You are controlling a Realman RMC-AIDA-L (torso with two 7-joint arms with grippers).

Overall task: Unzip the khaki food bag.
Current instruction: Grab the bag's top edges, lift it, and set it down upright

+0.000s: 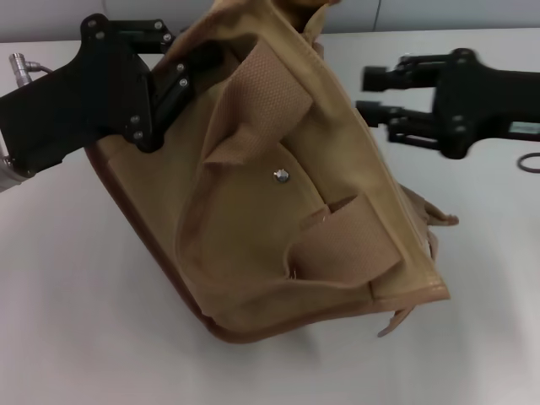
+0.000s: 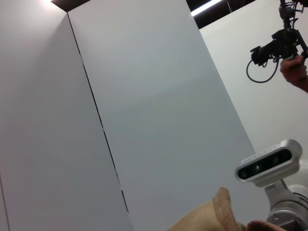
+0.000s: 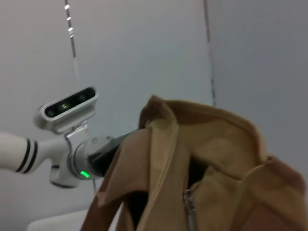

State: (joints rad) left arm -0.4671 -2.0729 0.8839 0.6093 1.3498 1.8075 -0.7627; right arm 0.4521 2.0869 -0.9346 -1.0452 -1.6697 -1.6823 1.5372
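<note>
overhead, left end effector (image 1: 181,80) clamps soft boxy khaki food bag (image 1: 278,211); right end effector (image 1: 371,94) parted.

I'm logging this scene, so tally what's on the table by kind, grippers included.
Khaki food bag: 1
Grippers: 2, left gripper at the bag's top, right gripper beside it
Total: 3

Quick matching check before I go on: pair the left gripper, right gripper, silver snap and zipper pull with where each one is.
1. left gripper
2. right gripper
3. silver snap
4. zipper pull

a. on the front pocket
b. at the khaki food bag's upper left edge
c. hangs at the bag's open top
d. clear of the bag, to its right

Pairs: 1-b, 2-d, 3-a, 4-c
</note>
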